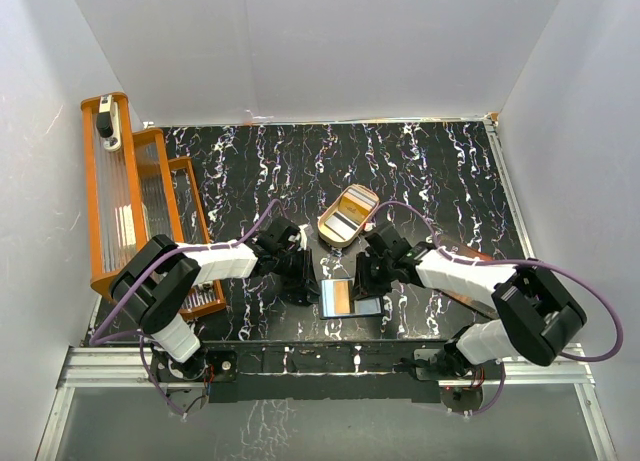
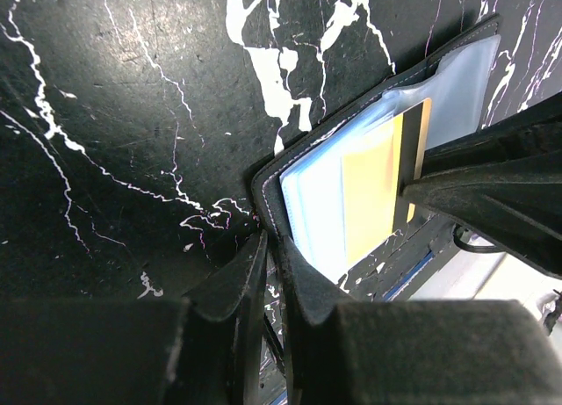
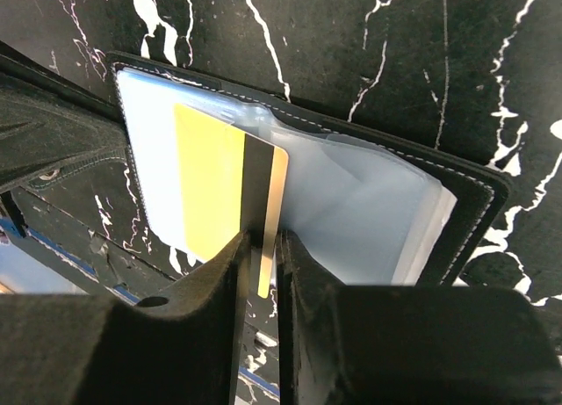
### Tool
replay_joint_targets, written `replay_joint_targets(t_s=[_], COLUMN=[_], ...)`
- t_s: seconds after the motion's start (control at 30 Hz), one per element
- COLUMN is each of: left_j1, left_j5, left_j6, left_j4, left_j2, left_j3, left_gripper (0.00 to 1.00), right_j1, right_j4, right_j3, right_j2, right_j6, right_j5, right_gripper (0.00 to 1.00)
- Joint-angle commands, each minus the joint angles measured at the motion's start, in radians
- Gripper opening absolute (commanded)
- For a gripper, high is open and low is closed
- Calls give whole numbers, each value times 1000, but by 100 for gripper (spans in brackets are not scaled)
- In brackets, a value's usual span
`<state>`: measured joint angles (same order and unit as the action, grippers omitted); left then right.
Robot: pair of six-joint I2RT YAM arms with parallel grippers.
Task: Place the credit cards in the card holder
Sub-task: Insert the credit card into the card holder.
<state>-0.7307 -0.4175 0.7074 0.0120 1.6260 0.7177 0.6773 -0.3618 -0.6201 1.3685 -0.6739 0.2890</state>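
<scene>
The black card holder (image 1: pixel 368 306) lies open near the table's front edge, its clear pale sleeves up. A gold-orange card (image 1: pixel 341 297) with a dark stripe sits partly inside a sleeve. My left gripper (image 1: pixel 303 284) is shut on the holder's left cover edge (image 2: pixel 267 184), as the left wrist view (image 2: pixel 272 243) shows. My right gripper (image 1: pixel 373 279) is slightly open at the gold-orange card (image 3: pixel 209 184), with its striped end between the fingertips (image 3: pixel 262 240) over the holder (image 3: pixel 488 187). The card also shows in the left wrist view (image 2: pixel 369 190). More cards (image 1: pixel 345 221) lie in the tray.
A tan oval tray (image 1: pixel 325 224) stands just behind the holder at mid-table. An orange wire rack (image 1: pixel 130 196) with a small device on top fills the left side. A flat sheet (image 1: pixel 468 253) lies under the right arm. White walls enclose the table.
</scene>
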Motion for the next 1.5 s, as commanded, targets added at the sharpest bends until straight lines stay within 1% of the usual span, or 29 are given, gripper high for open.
replay_joint_targets(t_s=[0.0,0.13,0.33,0.4,0.5,0.57,0.7,0.8,0.9,1.0,1.1,1.2,1.37,1.47], left_j1=[-16,-16,-16,-16,-16,-17,-16,-16,-16,-16,-16,-17,-17,-16], left_j5=[76,82,95,112,144,170,196,176,131,83,59,56,22,12], left_j6=[-10,12,22,19,11,-1,-13,7,58,107,132,148,166,174], left_j4=[-72,-62,-69,-90,-121,-160,-190,-190,-148,-79,-30,-11,23,48], left_j2=[-7,-23,-28,-30,-51,-71,-106,-135,-170,-197,-211,-220,-203,-194], left_j3=[-28,-34,-33,-28,-23,-11,7,21,17,-1,-18,-29,-40,-52], left_gripper=[11,11,10,10,9,9,9,10,17,23,29,33,34,37], right_j1=[18,40,69,69,69,69,70,70,72,75,79,83,85,85], right_j4=[43,61,65,43,-10,-42,-68,-51,-33,-32,-17,-1,21,37], right_j3=[-56,-73,-93,-101,-115,-125,-139,-142,-147,-154,-146,-135,-111,-90], right_j2=[10,24,58,48,12,-14,-53,-63,-54,-37,-23,-10,9,35], right_j6=[5,-6,-11,-3,9,11,9,-4,-18,-25,-33,-41,-47,-46], right_j5=[-16,-10,-28,-41,-93,-112,-111,-87,-74,-88,-89,-88,-99,-108], right_gripper=[17,18,15,18,26,29,28,26,25,24,24,19,20,19])
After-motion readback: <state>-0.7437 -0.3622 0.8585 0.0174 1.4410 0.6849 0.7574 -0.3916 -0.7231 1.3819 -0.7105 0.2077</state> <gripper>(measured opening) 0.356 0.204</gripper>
